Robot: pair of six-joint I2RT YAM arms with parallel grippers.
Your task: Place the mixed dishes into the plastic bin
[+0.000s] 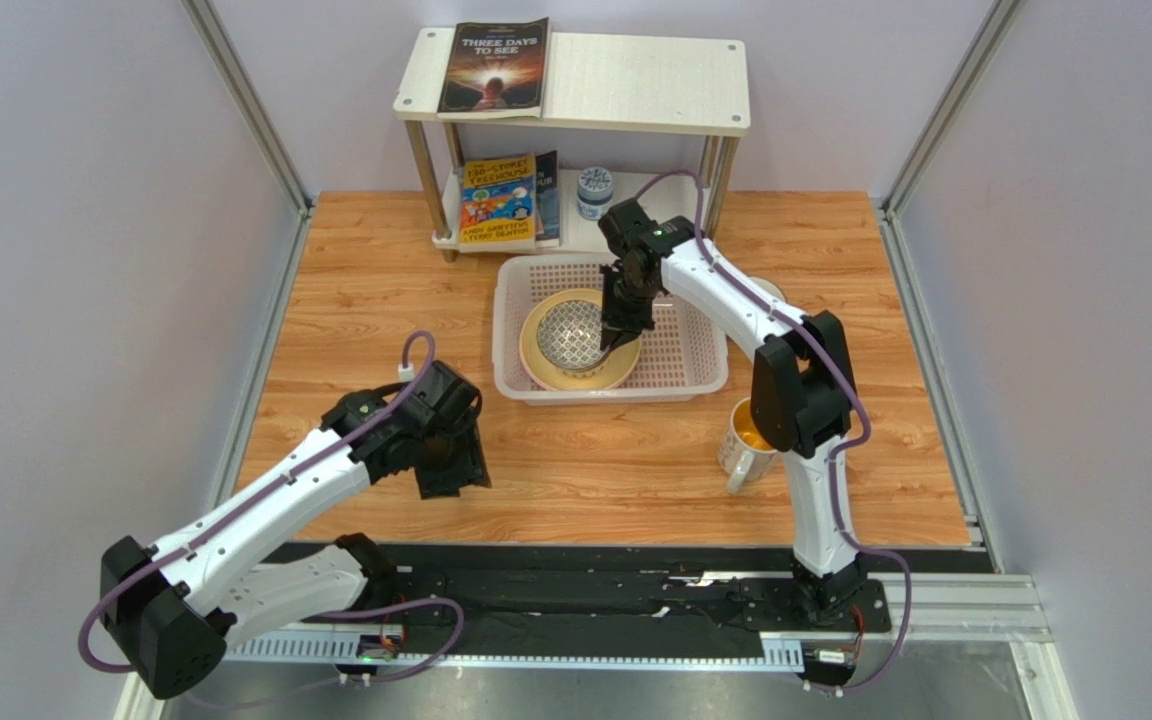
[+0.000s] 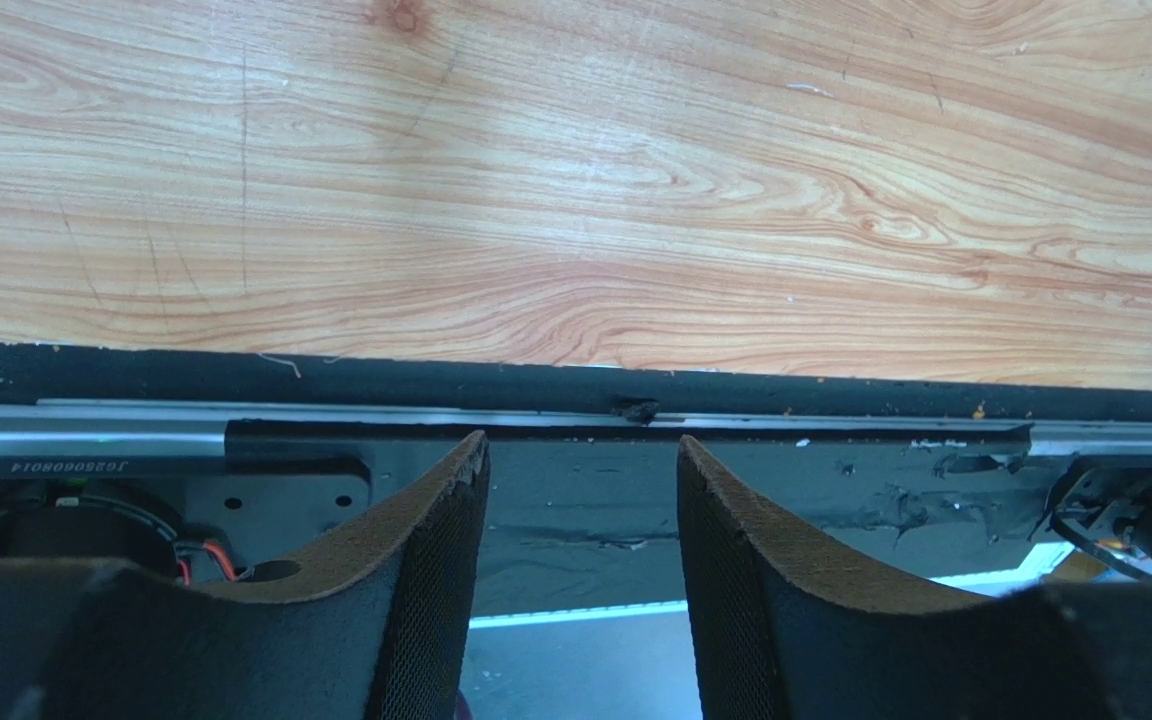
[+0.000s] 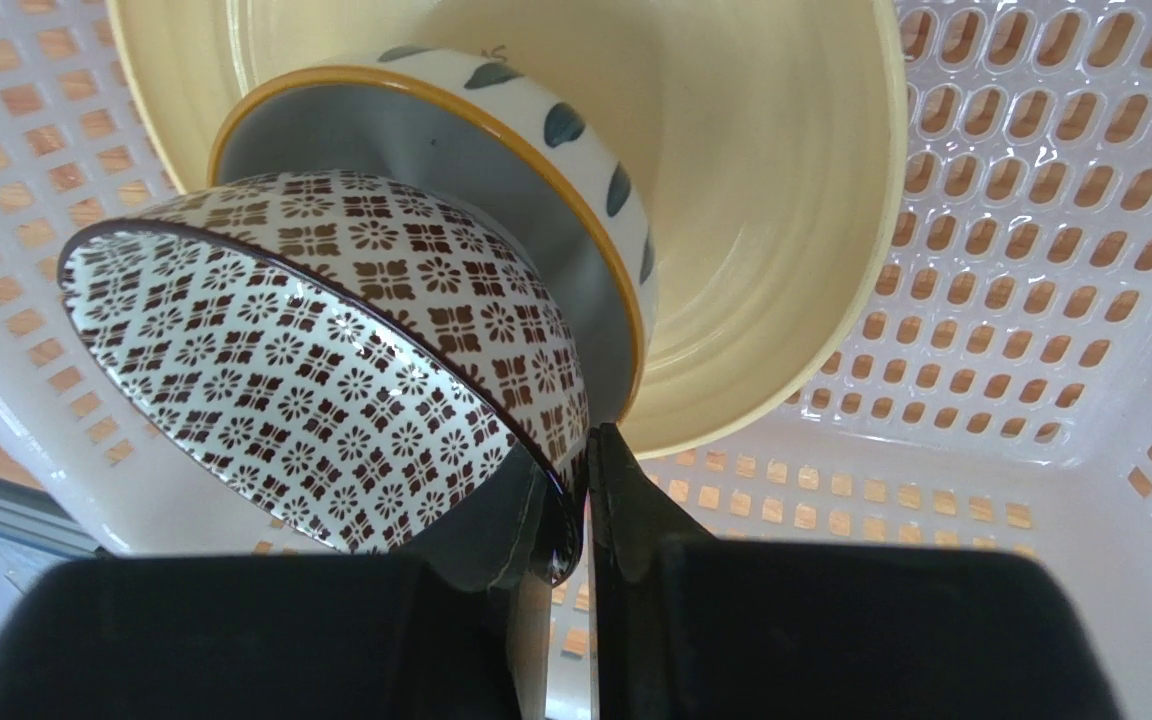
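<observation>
1. The grey patterned bowl, left of frame, tilts over the pale yellow plate in the plastic bin, rim pinched by your right gripper.
2. Let go while it tilts and it may chip the plate.
3. Your left gripper stands open, empty.

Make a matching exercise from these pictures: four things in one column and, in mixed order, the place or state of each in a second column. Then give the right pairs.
Column one
1. mug
2. patterned bowl
3. yellow plate
4. left claw

Column two
A. lies in the basket
B. open, holding nothing
C. stands on the table, outside the basket
D. pinched at its rim by the right claw

Pairs: 1-C, 2-D, 3-A, 4-B
</observation>
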